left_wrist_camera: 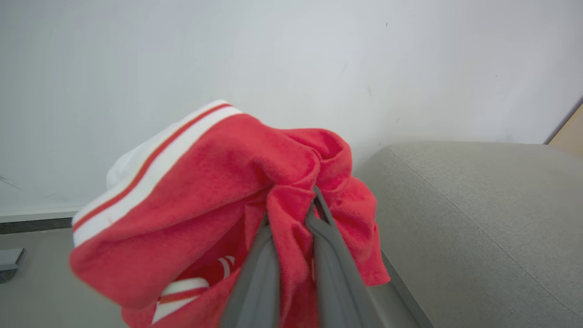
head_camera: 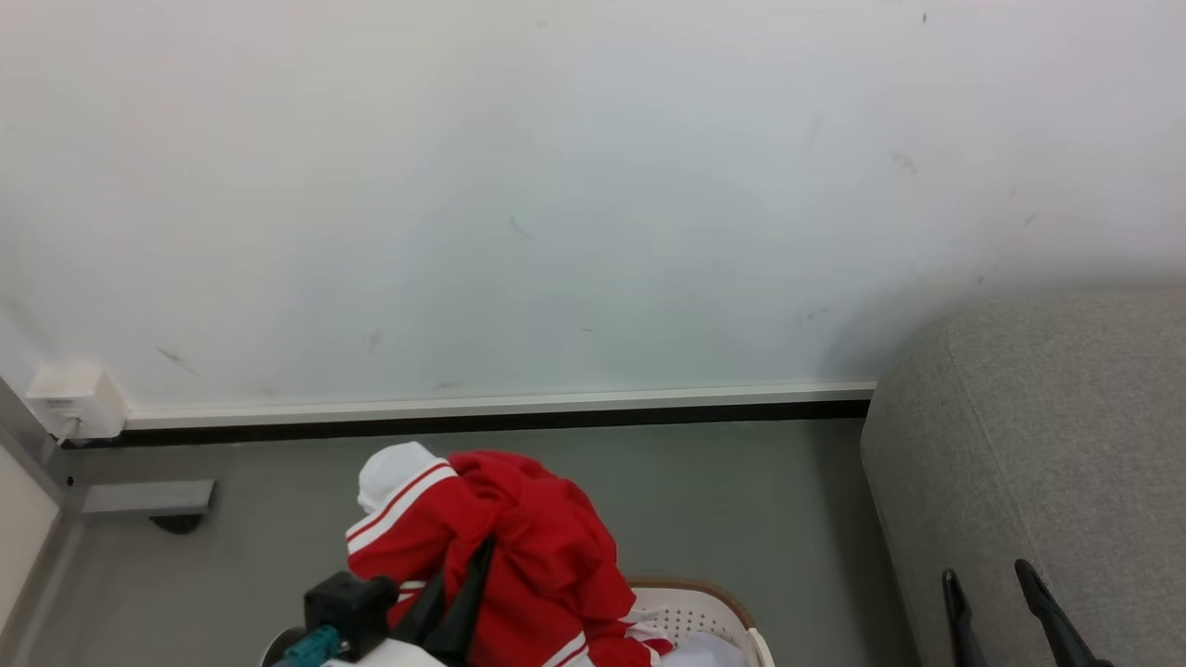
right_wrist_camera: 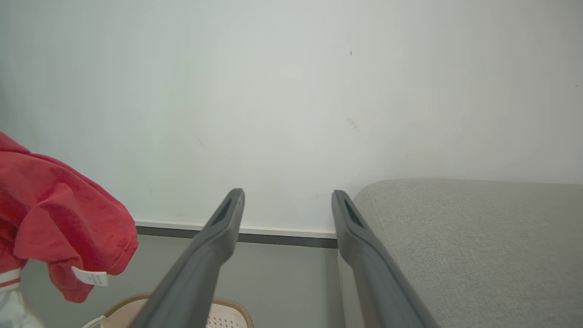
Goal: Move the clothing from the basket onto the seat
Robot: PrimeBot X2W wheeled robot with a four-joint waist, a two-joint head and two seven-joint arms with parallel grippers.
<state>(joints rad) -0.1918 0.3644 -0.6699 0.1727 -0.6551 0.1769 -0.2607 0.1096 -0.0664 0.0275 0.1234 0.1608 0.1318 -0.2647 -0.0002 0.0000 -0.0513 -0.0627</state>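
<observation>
L gripper (head_camera: 480, 560) is clenched on the red clothing (head_camera: 547, 547), w/ a fold of fabric pinched btw its two dark fingers (left_wrist_camera: 328, 246). In the L wrist view the clothing (left_wrist_camera: 205, 191) bunches over the gripper (left_wrist_camera: 291, 214). A white band w/ a red stripe runs across its upper left.

The garment is lifted above the basket (head_camera: 713, 593). Its lower end trails down past the basket's brown rim, striped trim at the bottom. A pale cloth (head_camera: 704, 650) lies inside, by the basket's right edge. The basket stands on the grey floor (head_camera: 741, 491), near the end of the sofa (head_camera: 1066, 417) but apart from it.

R gripper (head_camera: 987, 572) is released, fingers wide apart w/ nothing btw them, in front of the sofa's rounded corner and well apart from the clothing. R wrist view: gripper (right_wrist_camera: 287, 196), sofa (right_wrist_camera: 455, 237) on the right, and the clothing (right_wrist_camera: 59, 214) at the left edge w/ a white tag (right_wrist_camera: 89, 276) on its hem, above the basket rim (right_wrist_camera: 239, 309).

Behind is a white wall (head_camera: 556, 185) w/ a skirting board (head_camera: 500, 406) and a small white box (head_camera: 74, 400) at its left end.
</observation>
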